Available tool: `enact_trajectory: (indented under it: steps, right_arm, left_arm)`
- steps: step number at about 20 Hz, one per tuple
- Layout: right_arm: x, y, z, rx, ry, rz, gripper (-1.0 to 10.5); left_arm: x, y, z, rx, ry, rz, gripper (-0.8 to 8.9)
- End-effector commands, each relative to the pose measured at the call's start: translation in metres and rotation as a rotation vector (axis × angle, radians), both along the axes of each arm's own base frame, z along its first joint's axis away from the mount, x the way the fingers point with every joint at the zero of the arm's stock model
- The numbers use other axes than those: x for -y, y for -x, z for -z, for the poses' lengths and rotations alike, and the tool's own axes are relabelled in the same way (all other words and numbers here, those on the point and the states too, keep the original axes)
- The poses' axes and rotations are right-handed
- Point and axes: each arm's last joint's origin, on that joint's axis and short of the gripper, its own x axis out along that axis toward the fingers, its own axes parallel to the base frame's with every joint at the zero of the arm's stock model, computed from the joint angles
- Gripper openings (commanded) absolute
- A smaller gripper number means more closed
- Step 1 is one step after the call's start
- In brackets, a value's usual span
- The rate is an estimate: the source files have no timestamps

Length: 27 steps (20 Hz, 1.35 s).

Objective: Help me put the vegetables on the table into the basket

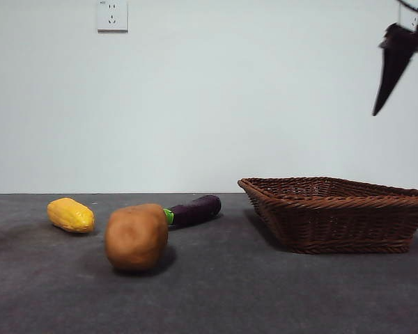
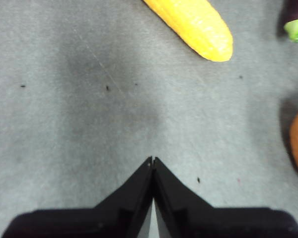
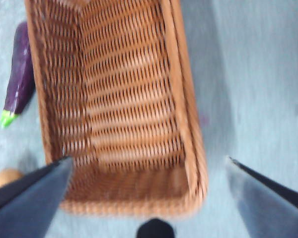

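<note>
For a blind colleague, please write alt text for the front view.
Three vegetables lie on a dark grey table: a yellow ridged oblong, a rounded orange-brown lump and a slim purple eggplant. A brown wicker basket stands empty beside them.

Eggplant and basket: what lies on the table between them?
Nothing: the front view shows bare table between the eggplant and the basket.

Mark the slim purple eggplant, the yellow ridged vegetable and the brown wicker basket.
slim purple eggplant (image 1: 197, 209), front view, mid-body
yellow ridged vegetable (image 1: 70, 215), front view, centre
brown wicker basket (image 1: 334, 203), front view, near braided rim
</note>
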Motion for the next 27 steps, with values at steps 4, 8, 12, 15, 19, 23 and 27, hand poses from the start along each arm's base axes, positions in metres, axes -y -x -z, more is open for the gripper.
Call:
enact_trajectory:
  steps: [4, 8, 12, 15, 19, 23, 27]
  right_arm:
    - [-0.005, -0.061, 0.005, -0.04, 0.048, -0.084, 5.6]
    - [-0.015, -0.097, 0.019, -0.117, 0.122, -0.147, 5.6]
    - [-0.028, -0.119, 0.044, -0.188, 0.232, -0.209, 5.6]
    - [-0.035, -0.126, 0.066, -0.233, 0.238, -0.251, 4.7]
    - [-0.036, -0.13, 0.084, -0.279, 0.237, -0.26, 2.4]
    - [-0.035, -0.129, 0.084, -0.286, 0.239, -0.273, -0.1]
    - [-0.035, -0.128, 0.083, -0.294, 0.24, -0.277, -0.1]
  left_arm:
    - [0.0, -0.009, 0.01, -0.035, 0.002, 0.001, -0.04]
    - [0.0, -0.01, 0.01, -0.025, 0.002, 0.001, -0.04]
    - [0.001, -0.01, 0.01, -0.026, 0.002, 0.005, -0.04]
    - [0.003, -0.01, 0.01, -0.026, 0.002, 0.016, -0.04]
    - [0.007, -0.008, 0.011, -0.045, 0.002, 0.036, -0.04]
    - [0.01, -0.008, 0.01, -0.046, 0.058, 0.078, -0.04]
    - [0.017, -0.011, 0.004, 0.013, 0.27, 0.223, -0.05]
